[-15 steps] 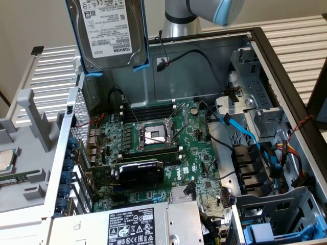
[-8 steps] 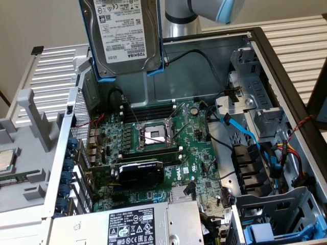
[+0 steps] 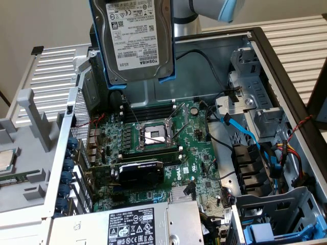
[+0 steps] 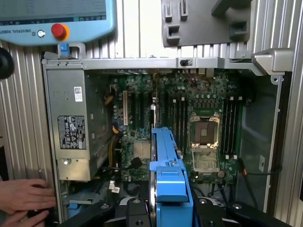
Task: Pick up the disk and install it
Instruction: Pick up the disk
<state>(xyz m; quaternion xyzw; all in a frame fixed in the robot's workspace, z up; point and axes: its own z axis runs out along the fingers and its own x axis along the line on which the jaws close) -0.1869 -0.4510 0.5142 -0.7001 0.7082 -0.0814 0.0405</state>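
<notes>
Gripper (image 4: 169, 210) clamps the disk (image 3: 137, 38) high over the open case (image 3: 280, 76) (wrist view adds a person's hand (image 4: 23, 196) near it).

Tower case (image 3: 270, 60) lies open on its side from where I sit, motherboard (image 3: 200, 153) facing up. Processor socket (image 3: 154, 135) is uncovered near the board's middle, retention levers raised, with dark memory slots (image 3: 148, 109) just beside it. A black graphics card (image 3: 140, 172) crosses the board, near the power supply (image 3: 133, 227), which has a black label facing up. A blue data cable (image 3: 242, 133) runs by the drive cage (image 3: 250, 76) on the exterior view's right. A loose processor chip (image 3: 4, 161) lies at the exterior view's left edge, in a grey plastic tray (image 3: 30, 153).
</notes>
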